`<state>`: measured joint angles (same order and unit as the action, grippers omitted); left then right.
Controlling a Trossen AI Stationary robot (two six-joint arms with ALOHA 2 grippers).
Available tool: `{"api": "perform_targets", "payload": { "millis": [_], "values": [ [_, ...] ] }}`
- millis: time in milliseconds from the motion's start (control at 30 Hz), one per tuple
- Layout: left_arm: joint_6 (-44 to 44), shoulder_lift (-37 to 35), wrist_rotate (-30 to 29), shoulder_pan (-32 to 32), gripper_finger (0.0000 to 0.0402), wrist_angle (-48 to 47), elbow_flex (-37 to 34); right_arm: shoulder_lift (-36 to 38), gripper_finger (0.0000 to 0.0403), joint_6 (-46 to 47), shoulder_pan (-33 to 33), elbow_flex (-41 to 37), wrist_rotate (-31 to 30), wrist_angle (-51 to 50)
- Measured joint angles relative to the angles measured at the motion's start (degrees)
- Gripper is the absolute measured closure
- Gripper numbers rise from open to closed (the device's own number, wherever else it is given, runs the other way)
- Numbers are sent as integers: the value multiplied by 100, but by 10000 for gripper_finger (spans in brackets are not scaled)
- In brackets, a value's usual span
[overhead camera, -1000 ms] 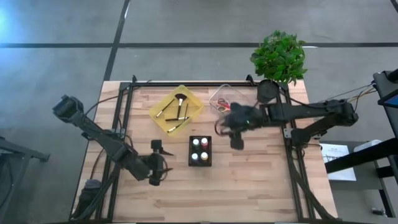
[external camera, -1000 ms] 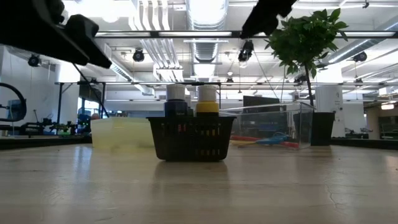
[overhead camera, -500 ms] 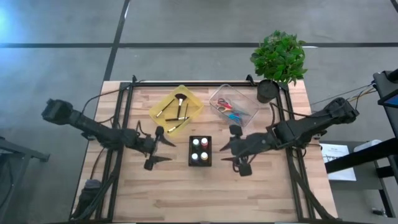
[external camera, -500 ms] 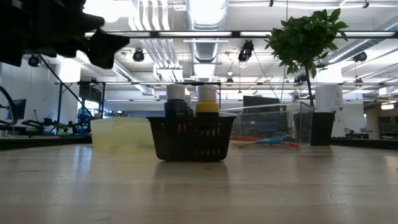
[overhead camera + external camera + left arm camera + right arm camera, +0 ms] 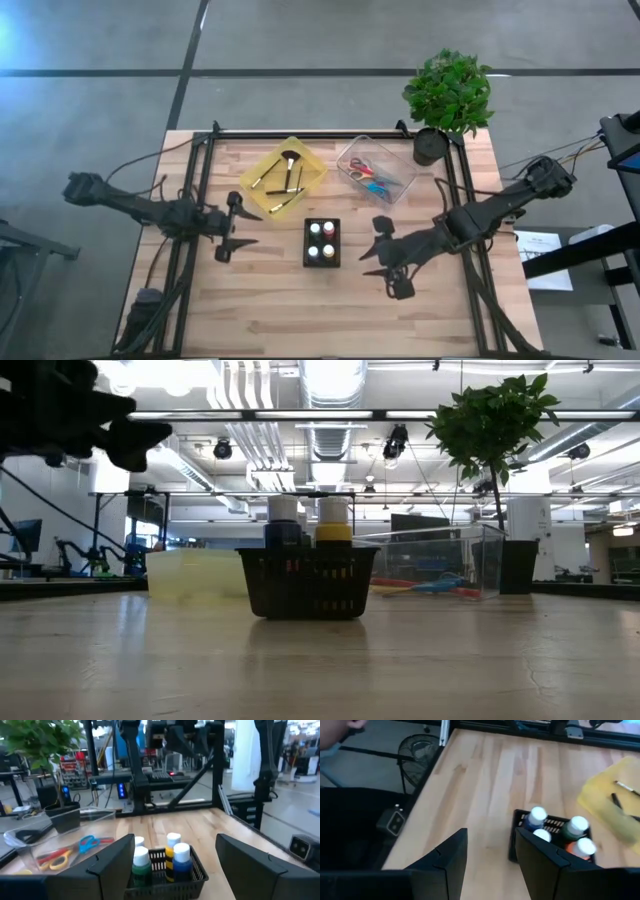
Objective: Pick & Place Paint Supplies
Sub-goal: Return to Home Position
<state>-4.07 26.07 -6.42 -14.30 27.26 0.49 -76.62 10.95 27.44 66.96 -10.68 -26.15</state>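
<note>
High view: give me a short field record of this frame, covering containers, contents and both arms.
yellow plastic tray: dark-handled brushes
transparent bin: yellow, red and blue scissors
black mesh basket: four small paint bottles
left arm: left of the basket, jaws open, empty
right arm: right of the basket, jaws open, empty

Bright ceiling lights (image 5: 330,380) glare overhead; the table (image 5: 300,300) looks evenly lit, shadows perhaps faint.

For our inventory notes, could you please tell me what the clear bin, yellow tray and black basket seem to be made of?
Clear bin: probably hard glossy plastic; scissors show through its walls. Yellow tray: translucent, likely plastic; light passes through. Black basket: apparently matt moulded plastic, slotted walls.
</note>
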Motion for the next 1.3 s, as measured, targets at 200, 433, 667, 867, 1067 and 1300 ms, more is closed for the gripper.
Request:
{"api": "perform_targets", "payload": {
  "millis": [200,433,667,867,1067,1300],
  "values": [
    [86,-949,-34,15,115,-1162,-15,0,241,110,277,-2,-43,17],
    [-27,-2240,-547,17,115,-2376,-22,34,241,60,694,-188,-152,126],
    [-358,-2550,-891,43,115,-2388,-26,643,241,86,1035,-1554,-467,1774],
    [-197,-2473,-1458,47,115,-2364,-26,1037,241,-107,976,-3531,-583,4535],
    [-166,-2373,-1453,46,115,-2361,-26,1214,241,-535,217,-4571,35,5760],
    [-163,-2320,-1440,45,115,-2362,-26,2112,241,-710,-897,-5531,1550,6218]
  ]
}}
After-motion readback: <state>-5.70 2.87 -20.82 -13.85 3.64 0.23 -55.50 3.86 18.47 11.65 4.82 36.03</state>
